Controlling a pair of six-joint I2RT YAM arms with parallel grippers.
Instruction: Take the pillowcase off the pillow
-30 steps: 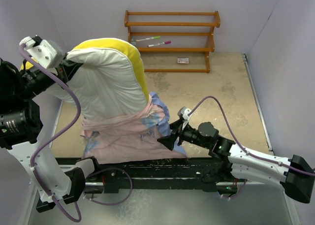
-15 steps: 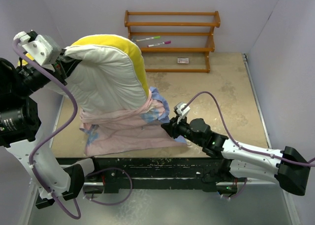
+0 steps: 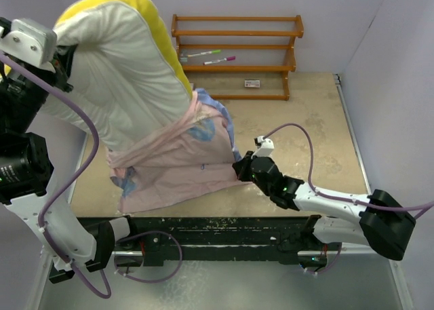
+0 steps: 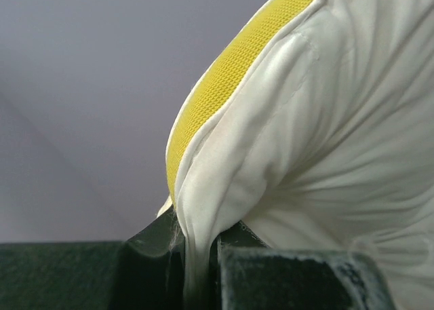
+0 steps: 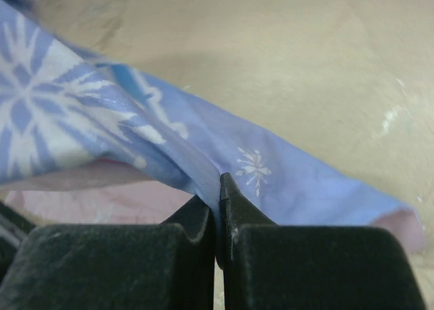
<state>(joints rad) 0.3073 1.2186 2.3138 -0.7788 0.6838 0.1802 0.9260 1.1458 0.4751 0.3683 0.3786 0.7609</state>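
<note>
Grip status: left gripper point(image 4: 198, 249) is clamped on a fold of the puffy cream-white quilted pillow point(image 3: 122, 72) with a yellow side band, held raised above the tan table point(image 3: 305, 133). Right gripper point(image 5: 218, 191) is closed on the edge of the thin light-blue snowflake-print fabric pillowcase point(image 3: 180, 167). Pillowcase shows its pink side, covers only the pillow's lower end and drapes onto the table.

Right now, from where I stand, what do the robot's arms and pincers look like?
Both arms are white tubular links joined by chunky black joints. A thin purple cable loops along the left arm, and another runs along the right arm. The left gripper and right gripper end in dark, wedge-shaped fingers.
</note>
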